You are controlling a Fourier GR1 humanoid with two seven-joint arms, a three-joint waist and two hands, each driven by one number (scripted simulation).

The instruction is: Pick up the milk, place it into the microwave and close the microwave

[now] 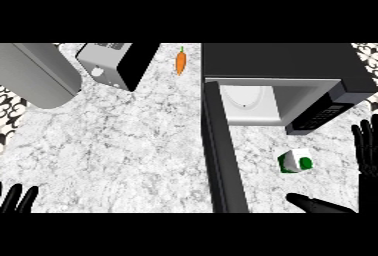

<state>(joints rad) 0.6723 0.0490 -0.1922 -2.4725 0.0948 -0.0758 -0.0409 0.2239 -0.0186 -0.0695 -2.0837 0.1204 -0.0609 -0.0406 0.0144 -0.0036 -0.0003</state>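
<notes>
1. White-grey marble-look stone tabletop (125, 150): veined, smooth, low sheen.
2. Black box microwave (295, 62): matt dark casing; cavity walls pale grey, smooth, look like painted metal; white round turntable plate (247, 97) inside, glossy.
3. Open black microwave door (225, 160): flat, matt.
4. Small white-and-green milk carton (295, 161): looks like coated paper, smooth.
5. Grey brushed-metal toaster (111, 62), black side panel.
6. Orange carrot (180, 61): matt.
7. Black hands, left (18, 199) and right (365, 147): matt, plastic-like.

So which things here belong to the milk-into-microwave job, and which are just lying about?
Job: small green-and-white milk carton; black microwave with its door open; open right hand.

Lying about: orange carrot; grey toaster; resting left hand.
</notes>
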